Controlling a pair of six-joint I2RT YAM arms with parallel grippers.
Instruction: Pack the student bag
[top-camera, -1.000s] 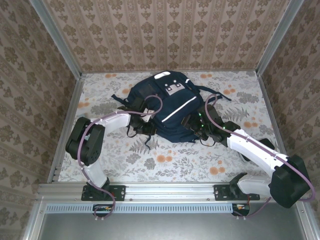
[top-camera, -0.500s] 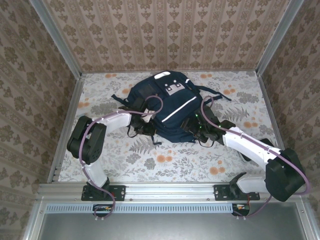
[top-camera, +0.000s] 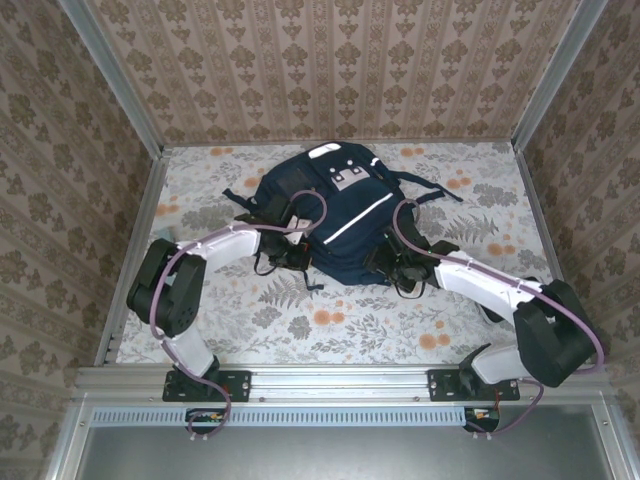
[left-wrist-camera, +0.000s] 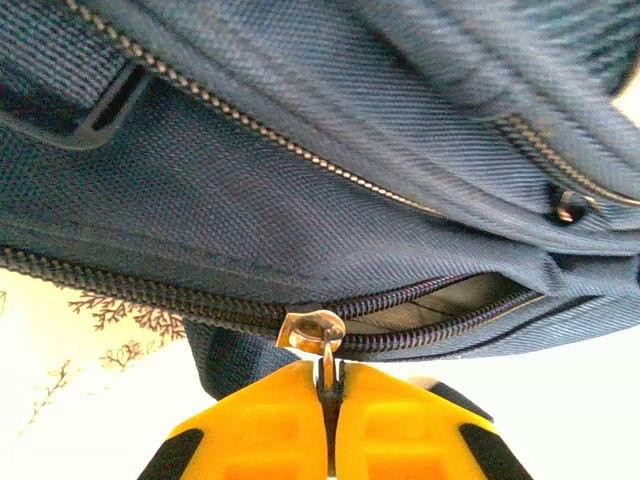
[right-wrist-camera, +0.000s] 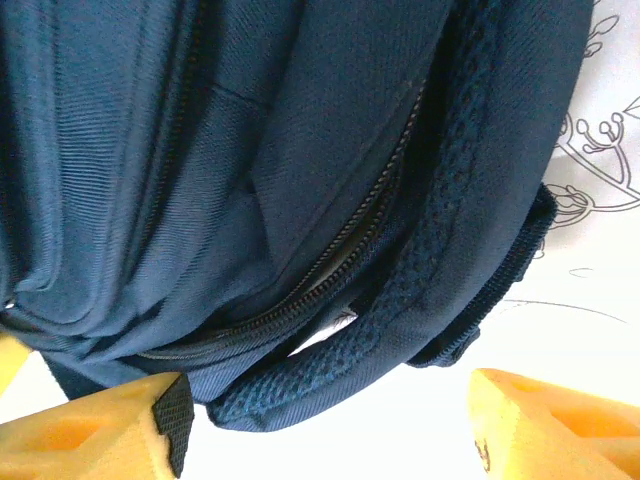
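The student bag (top-camera: 340, 215), a big navy backpack with a white stripe, lies flat mid-table. At its near-left edge my left gripper (top-camera: 300, 258) is shut on the metal zipper pull (left-wrist-camera: 326, 352). In the left wrist view the yellow fingers (left-wrist-camera: 250, 420) pinch the pull's tab below the slider. To the right of the slider the zipper gapes slightly (left-wrist-camera: 450, 300). My right gripper (top-camera: 388, 268) stands open at the bag's near-right edge. Seen from the right wrist, this gripper (right-wrist-camera: 325, 420) has its fingers wide apart either side of a padded navy strap (right-wrist-camera: 430, 300), without touching it.
The bag's dark straps (top-camera: 425, 185) trail onto the floral tabletop (top-camera: 330, 320) at left and right. Patterned walls and metal frame posts (top-camera: 135, 230) close in the table on three sides. Both arms lie low across the near half of the table.
My left gripper has closed onto the zipper pull. The right arm has lowered at the bag's near-right edge, its jaws staying open.
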